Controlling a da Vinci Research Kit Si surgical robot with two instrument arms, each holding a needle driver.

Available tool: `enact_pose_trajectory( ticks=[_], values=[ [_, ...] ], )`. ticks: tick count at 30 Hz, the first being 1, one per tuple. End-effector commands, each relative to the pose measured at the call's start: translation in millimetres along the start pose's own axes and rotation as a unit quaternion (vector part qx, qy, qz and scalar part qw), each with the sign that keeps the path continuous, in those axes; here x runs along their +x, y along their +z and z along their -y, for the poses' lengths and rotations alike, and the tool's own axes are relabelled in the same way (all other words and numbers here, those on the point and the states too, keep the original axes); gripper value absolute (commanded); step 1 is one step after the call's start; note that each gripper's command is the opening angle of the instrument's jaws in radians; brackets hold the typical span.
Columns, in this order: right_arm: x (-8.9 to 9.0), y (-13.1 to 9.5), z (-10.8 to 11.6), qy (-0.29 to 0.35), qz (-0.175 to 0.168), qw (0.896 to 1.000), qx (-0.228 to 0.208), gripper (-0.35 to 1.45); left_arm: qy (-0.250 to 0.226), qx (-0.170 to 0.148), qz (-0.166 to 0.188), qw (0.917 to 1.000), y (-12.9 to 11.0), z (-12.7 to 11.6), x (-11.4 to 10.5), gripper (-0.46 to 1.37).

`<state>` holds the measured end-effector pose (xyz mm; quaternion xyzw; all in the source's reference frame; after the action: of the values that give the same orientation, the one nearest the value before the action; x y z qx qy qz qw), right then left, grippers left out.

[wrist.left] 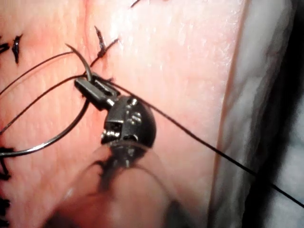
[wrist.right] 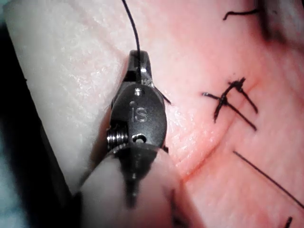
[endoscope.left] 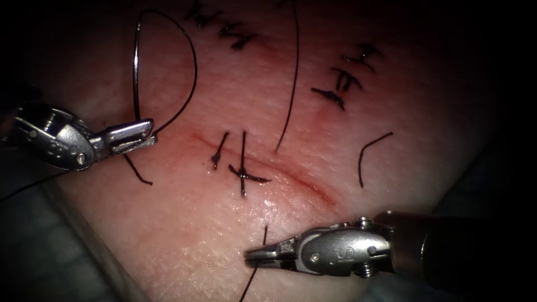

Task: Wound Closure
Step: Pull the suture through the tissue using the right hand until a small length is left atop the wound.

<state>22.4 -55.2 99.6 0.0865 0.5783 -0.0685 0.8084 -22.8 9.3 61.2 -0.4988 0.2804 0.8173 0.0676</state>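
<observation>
Endoscope view: the left hand [endoscope.left: 146, 133] is closed on the curved needle [endoscope.left: 135, 61] near one end of its curve; the rest of the needle arcs up and away above the hand, clear of the tissue [endoscope.left: 184, 246], on the left side of the cut [endoscope.left: 302, 178]. The thread [endoscope.left: 193, 67] runs from the needle's far end and curves back down toward that hand. The right hand [endoscope.left: 258, 257] lies below the cut and is closed on a strand of thread that crosses between its tips. Ahead of the left hand, one knotted stitch [endoscope.left: 243, 174] sits across the cut with a short loose stitch end beside it; the stretch of cut toward the right hand carries no stitch, so closure is judged partial. Cut ends of thread [endoscope.left: 372, 148] lie on the tissue further right. Left wrist view: the left hand [wrist.left: 87, 85] clamps the needle [wrist.left: 61, 134], thread trailing back past it. Right wrist view: the right hand [wrist.right: 138, 64] grips the thread [wrist.right: 133, 28], the stitch [wrist.right: 228, 97] beside it.
</observation>
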Motion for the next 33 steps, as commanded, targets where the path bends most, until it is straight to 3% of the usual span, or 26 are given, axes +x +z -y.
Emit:
enact_pose_trajectory(
  ticks=[1,18,24,33],
  values=[
    [0.5,0.2,0.3,-0.002,-0.001,1.000,0.001,-0.35,0.000,-0.005,0.000,1.0000,0.0,0.0,0.0,-0.35],
    [8.8,3.5,7.1,-0.035,-0.030,0.997,0.062,-0.35,0.000,-0.008,0.002,1.0000,0.3,0.2,0.0,-0.35],
    [10.5,4.8,9.7,-0.043,-0.037,0.995,0.081,-0.35,0.000,-0.008,0.001,1.0000,-0.1,0.3,-0.1,-0.35],
    [11.0,5.7,11.7,-0.033,-0.043,0.993,0.103,-0.35,0.001,-0.009,0.000,1.0000,-0.5,0.1,-0.4,-0.35]
  ],
)
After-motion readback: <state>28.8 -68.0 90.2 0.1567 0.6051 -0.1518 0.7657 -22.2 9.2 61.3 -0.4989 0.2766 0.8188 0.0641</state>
